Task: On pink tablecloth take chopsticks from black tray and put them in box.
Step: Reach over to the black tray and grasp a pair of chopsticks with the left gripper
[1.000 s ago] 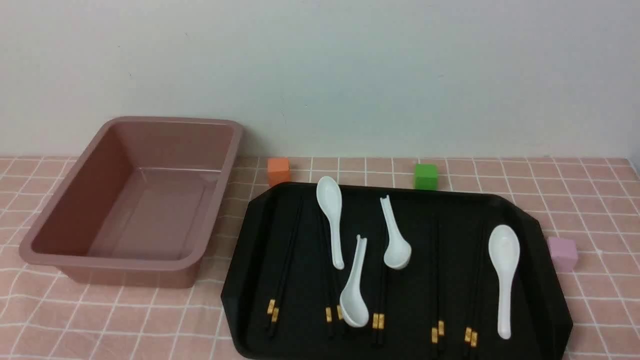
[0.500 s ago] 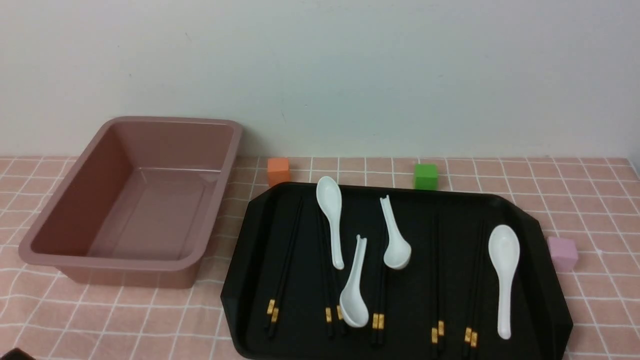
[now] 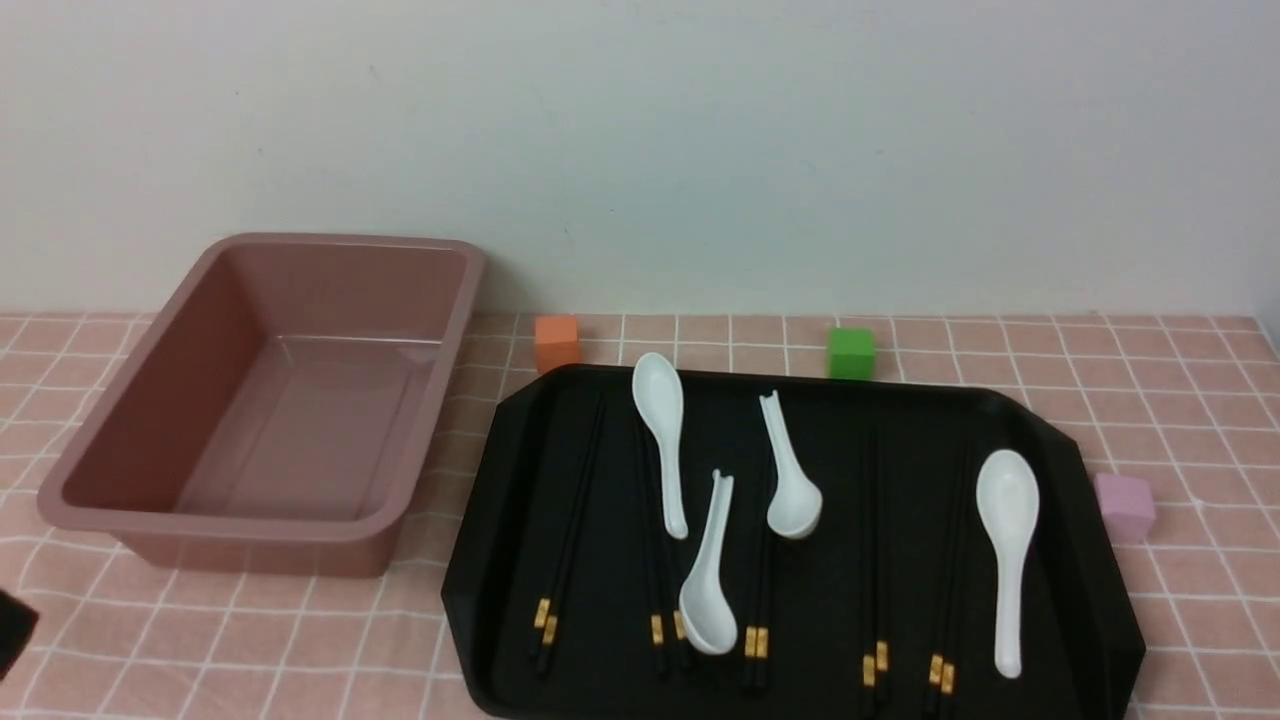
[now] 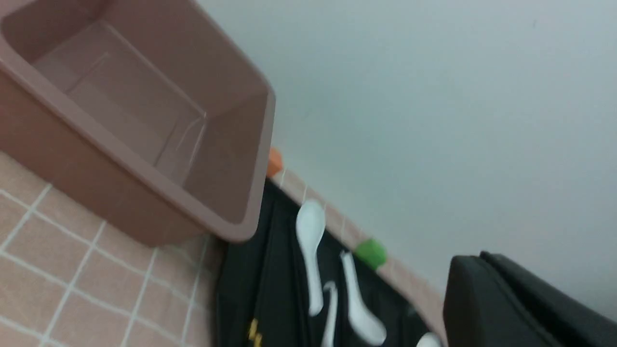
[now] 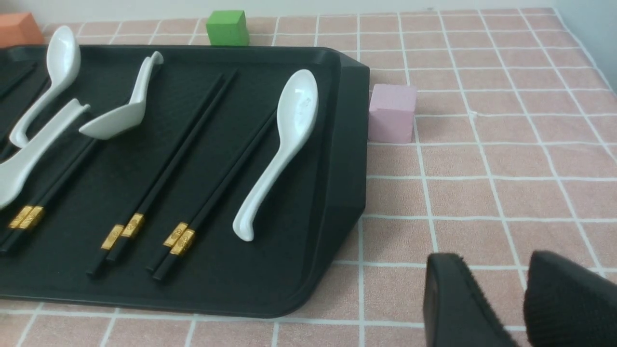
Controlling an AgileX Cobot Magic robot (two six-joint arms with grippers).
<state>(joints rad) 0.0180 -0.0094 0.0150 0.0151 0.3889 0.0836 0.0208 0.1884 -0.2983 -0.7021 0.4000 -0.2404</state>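
Several pairs of black chopsticks (image 3: pixel 570 530) with gold bands lie lengthwise on the black tray (image 3: pixel 830 600), on the pink tablecloth (image 3: pixel 250 640). The pink-brown box (image 3: pixel 230 522) stands empty to the tray's left. A black corner of my left arm (image 3: pixel 10 625) shows at the lower left edge. In the left wrist view my left gripper (image 4: pixel 477 258) is shut and empty, in the air near the box (image 4: pixel 96 164). In the right wrist view my right gripper (image 5: pixel 496 260) is open and empty above the cloth, off the tray's right near corner (image 5: pixel 289 250), away from the nearest chopsticks (image 5: pixel 219 190).
Several white spoons (image 3: pixel 660 430) lie on the tray, some across the chopsticks. An orange cube (image 3: pixel 556 342) and a green cube (image 3: pixel 852 352) sit behind the tray. A pink cube (image 3: pixel 1125 507) sits at its right. A white wall stands behind.
A black part of my left arm has come up into the lower left corner of the front view. The tray, chopsticks, spoons and box have not moved.
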